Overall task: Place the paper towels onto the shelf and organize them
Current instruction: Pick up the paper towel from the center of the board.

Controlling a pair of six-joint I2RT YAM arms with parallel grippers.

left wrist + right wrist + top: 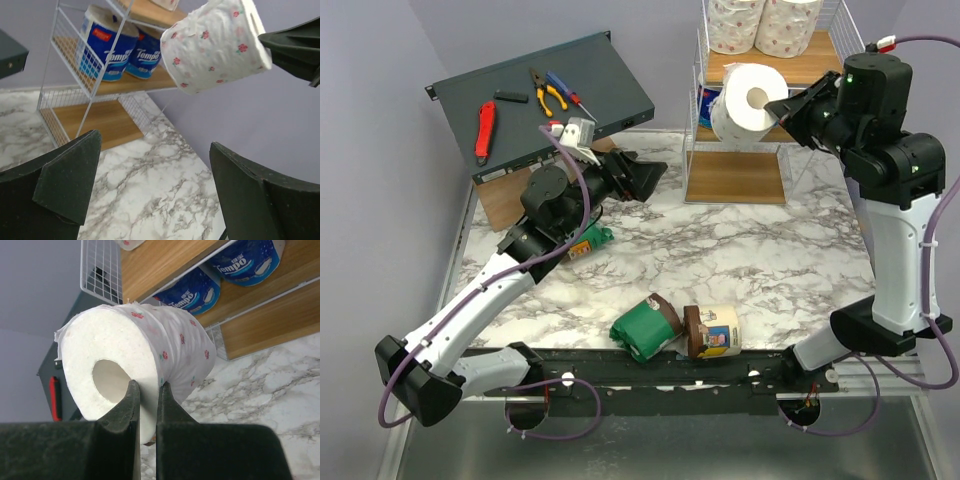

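While right gripper (146,387) pinches the speckled roll (170,352) by its wall, airborne just in front of the shelf (735,178) near mid tier, placement's in hand: next, push in and release; left gripper (642,176) hangs wide open.

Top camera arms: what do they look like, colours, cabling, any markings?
Both arms match: the left arm and right arm have white lower links, black joint housings and black wedge-shaped fingers on the left claw and right claw. A purple cable runs along each. A green light glows on the right wrist. No lettering visible.
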